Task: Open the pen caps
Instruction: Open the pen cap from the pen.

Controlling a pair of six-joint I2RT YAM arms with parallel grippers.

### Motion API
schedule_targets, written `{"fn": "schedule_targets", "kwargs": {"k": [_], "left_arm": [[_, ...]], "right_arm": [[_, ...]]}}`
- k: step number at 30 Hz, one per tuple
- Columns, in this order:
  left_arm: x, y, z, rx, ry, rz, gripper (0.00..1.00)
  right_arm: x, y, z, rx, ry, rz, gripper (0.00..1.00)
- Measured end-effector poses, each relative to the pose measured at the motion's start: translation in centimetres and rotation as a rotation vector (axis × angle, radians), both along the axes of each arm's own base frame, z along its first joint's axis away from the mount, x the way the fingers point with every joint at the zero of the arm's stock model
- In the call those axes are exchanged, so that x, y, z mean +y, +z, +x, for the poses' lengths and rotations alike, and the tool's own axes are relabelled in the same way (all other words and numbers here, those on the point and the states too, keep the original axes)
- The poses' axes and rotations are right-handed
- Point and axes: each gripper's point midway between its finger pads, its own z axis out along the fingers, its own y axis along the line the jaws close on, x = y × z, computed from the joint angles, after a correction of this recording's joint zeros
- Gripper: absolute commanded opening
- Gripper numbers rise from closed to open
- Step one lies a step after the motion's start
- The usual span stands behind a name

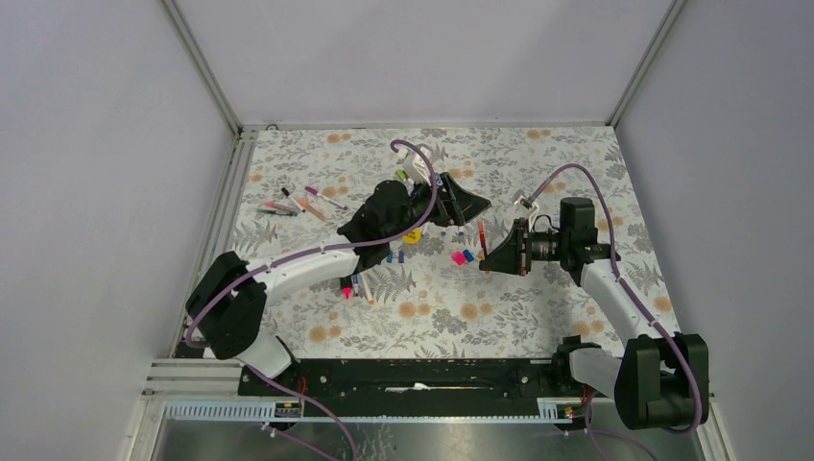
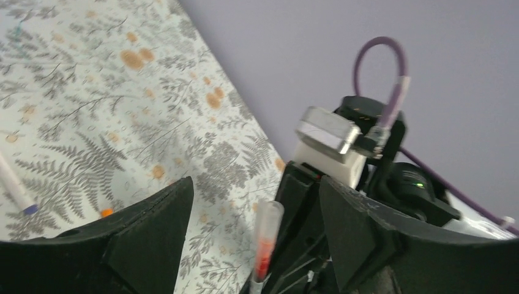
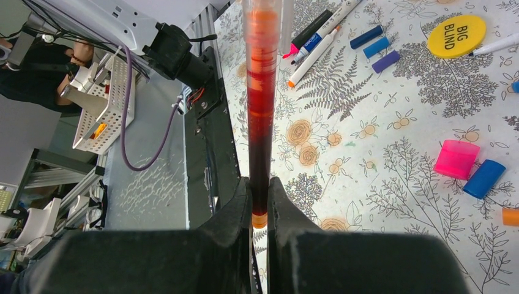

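My right gripper (image 3: pixel 260 184) is shut on the lower end of a red-orange pen (image 3: pixel 261 92) and holds it up off the table; in the top view the gripper (image 1: pixel 487 257) sits at mid-table with the pen (image 1: pixel 481 233) pointing away. My left gripper (image 2: pixel 256 184) is open, and the pen's clear-capped end (image 2: pixel 267 236) stands between its spread fingers (image 2: pixel 153 226), touching neither. In the top view the left gripper (image 1: pixel 473 208) is just beyond the pen's tip. Loose pen caps lie on the table: pink (image 3: pixel 456 158), blue (image 3: pixel 483 178), purple (image 3: pixel 385 61).
A yellow round disc (image 3: pixel 456 35) lies near several pens (image 3: pixel 318 38) and dark blue caps (image 3: pixel 366 37). More pens lie at the table's left (image 1: pixel 293 204). The frame rail (image 1: pixel 413 375) runs along the near edge, with walls on three sides.
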Motion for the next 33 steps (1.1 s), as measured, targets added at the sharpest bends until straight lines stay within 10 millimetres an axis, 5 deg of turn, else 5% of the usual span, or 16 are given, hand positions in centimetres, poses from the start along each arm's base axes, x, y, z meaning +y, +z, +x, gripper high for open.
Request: {"fn": "schedule_targets", "kwargs": {"k": [5,10,24,33], "left_arm": [[-0.6,-2.9,0.6,0.053,0.017,0.085,0.57],[-1.0,-3.1,0.5,0.059,0.012,0.097,0.49],[-1.4,-3.7,-0.2,0.073,-0.026,0.110,0.57],[-1.5,-3.6,-0.5,0.074,-0.042,0.105,0.40]], "right_arm": [[0.0,0.0,0.0,-0.006,0.001,-0.001,0.00],[-0.1,-0.4,0.1,0.008,-0.011,-0.014,0.00],[-0.1,-0.7,0.2,0.023,-0.013,-0.016,0.00],[-0.1,-0.8,0.2,0.027,-0.013,-0.016,0.00]]}}
